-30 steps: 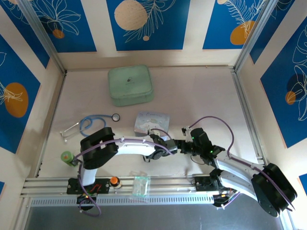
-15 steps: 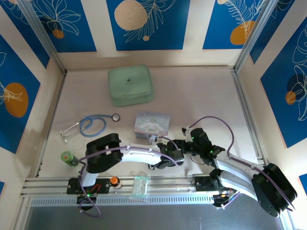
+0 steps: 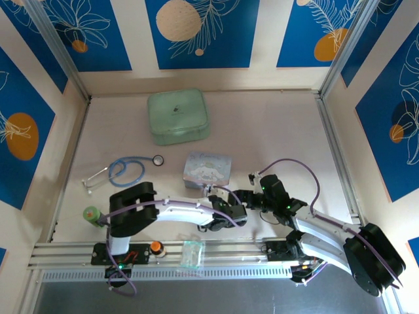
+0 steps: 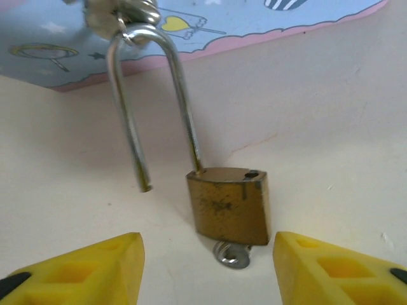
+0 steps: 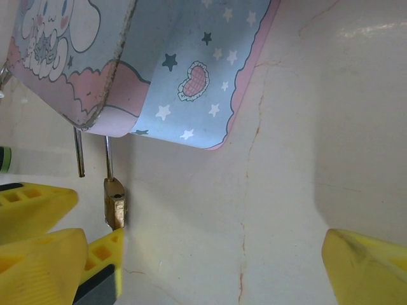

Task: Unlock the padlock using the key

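While the unlatched padlock (image 4: 229, 203), key (image 4: 232, 256) inserted, is hooking the tin (image 4: 63, 38), the left claw (image 4: 206, 244) and right claw (image 5: 206, 244) are gaping empty.

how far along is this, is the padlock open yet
Done: the padlock looks unlocked, one leg of its shackle free of the body, the key in the keyhole underneath. In hand: nothing; the left gripper has its jaws open either side. Left: perhaps lifting the shackle off the clasp of the tin.
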